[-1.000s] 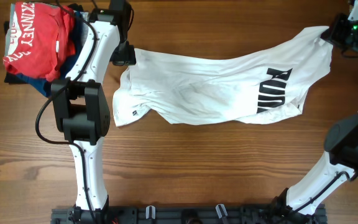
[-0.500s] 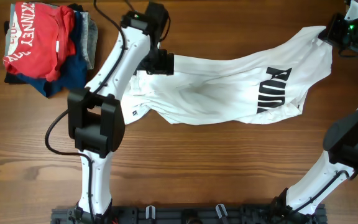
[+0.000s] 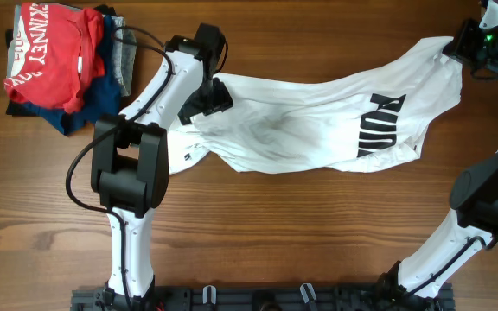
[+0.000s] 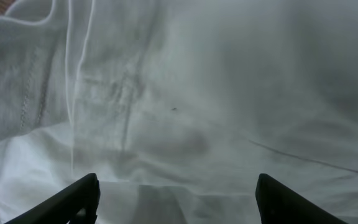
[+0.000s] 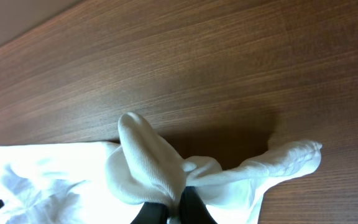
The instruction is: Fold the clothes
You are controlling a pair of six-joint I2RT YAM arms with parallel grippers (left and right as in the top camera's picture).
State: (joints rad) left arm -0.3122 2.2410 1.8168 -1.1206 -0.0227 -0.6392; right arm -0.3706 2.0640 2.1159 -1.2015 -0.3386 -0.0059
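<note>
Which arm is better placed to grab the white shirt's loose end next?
Left, probably. The left gripper is open directly over the white T-shirt's free end. The right gripper is shut on the opposite corner, so it is busy.

White T-shirt (image 3: 301, 121), black lettering (image 3: 380, 126); brown wood-grain table (image 3: 275, 233).

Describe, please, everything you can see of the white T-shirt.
The T-shirt is white, soft knitted cotton by its look, with bold black lettering near its right end and a small black label at the left. It lies spread and wrinkled across the table, unfolded. The right pincer is shut on a bunched corner; the left pincer hangs open over its left part.
</note>
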